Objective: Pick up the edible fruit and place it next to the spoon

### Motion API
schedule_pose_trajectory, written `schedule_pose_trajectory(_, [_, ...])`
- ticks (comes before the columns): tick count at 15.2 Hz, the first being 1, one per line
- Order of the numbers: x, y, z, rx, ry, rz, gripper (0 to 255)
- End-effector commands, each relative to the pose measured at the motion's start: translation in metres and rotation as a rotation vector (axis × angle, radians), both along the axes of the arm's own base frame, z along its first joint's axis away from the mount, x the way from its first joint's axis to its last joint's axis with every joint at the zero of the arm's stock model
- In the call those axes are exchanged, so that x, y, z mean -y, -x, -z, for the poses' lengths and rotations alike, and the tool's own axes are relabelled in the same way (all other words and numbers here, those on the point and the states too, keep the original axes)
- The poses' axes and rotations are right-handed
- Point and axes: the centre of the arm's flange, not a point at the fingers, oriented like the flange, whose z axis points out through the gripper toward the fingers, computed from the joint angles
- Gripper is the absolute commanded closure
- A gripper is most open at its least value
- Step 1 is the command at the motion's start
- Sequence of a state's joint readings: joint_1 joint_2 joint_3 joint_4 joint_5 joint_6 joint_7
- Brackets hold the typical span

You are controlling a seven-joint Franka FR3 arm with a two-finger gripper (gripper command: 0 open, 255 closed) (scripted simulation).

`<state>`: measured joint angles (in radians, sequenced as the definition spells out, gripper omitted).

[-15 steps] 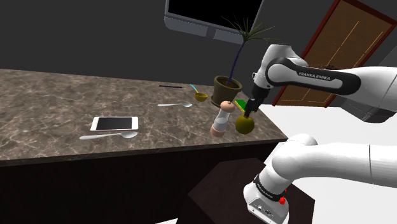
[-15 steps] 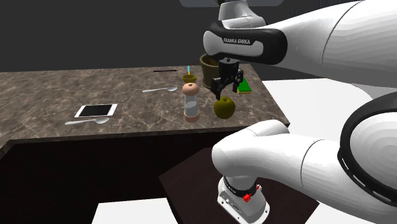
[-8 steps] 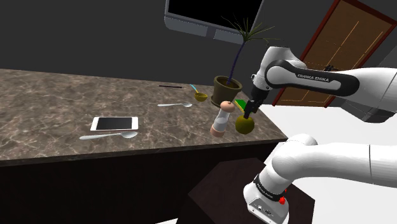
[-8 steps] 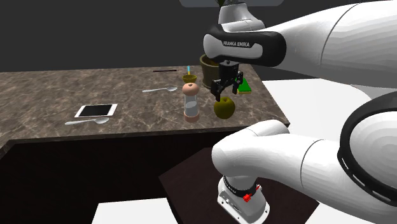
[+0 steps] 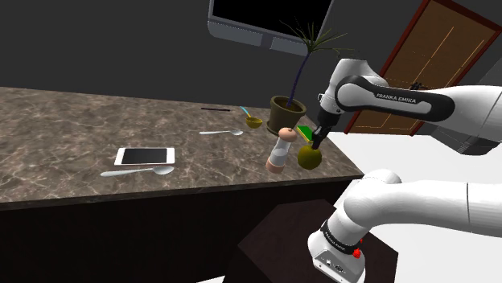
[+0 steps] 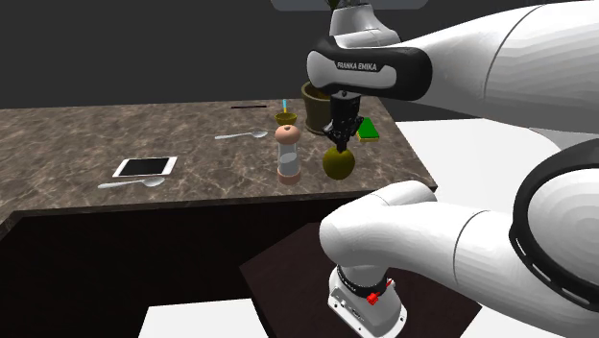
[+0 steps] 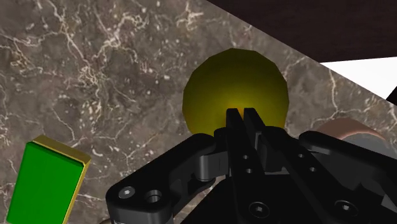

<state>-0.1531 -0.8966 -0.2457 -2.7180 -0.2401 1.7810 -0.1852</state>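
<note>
Widest first: dark veined desk (image 5: 72,120), bearing everything. Over its end nearest the stand, white arm (image 5: 418,100), bent down from the shoulder view's right. Toward that view's left, flat white-edged tablet (image 5: 144,155). Near the arm's end, upright shaker (image 5: 279,151) with clear body and pinkish caps. Just beside it, on the shoulder view's right, resting on the desk close to the front edge: round yellow-green fruit (image 5: 309,157). No long axis to reckon with; much the same from any side.

Then two grey spoons: nearer spoon (image 5: 219,132) beyond the shaker, farther spoon (image 5: 138,171) just beside the tablet's front edge. Task sentence no help in choosing between them.

Smallest: black end effector (image 7: 242,118), directly above the fruit's crown and pointing straight down at it. Clenched, fingers drawn together to a thin slit. Nothing visible between them; possibly pinching a stem, possibly nothing: cannot tell. Seems to touch the fruit's top in the second exterior view.

Judging from that: fruit straight below, not yet off the desk; both spoons away toward the shoulder view's left, on the shaker's other side. Given a real hold, calls for a lift high enough to clear the shaker before carrying across. Otherwise, calls for reopening and dropping lower around the fruit's sides.
</note>
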Motion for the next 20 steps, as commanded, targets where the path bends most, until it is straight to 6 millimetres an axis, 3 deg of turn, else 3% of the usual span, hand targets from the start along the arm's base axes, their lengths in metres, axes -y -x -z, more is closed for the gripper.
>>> schedule_pose_trajectory(1, [0.0,0.0,0.001,-0.001,-0.001,0.0,255])
schedule_pose_trajectory(3, [0.0,0.0,0.001,-0.001,0.0,0.0,255])
schedule_pose_trajectory(20, [0.0,0.0,-0.089,-0.001,-0.001,0.0,255])
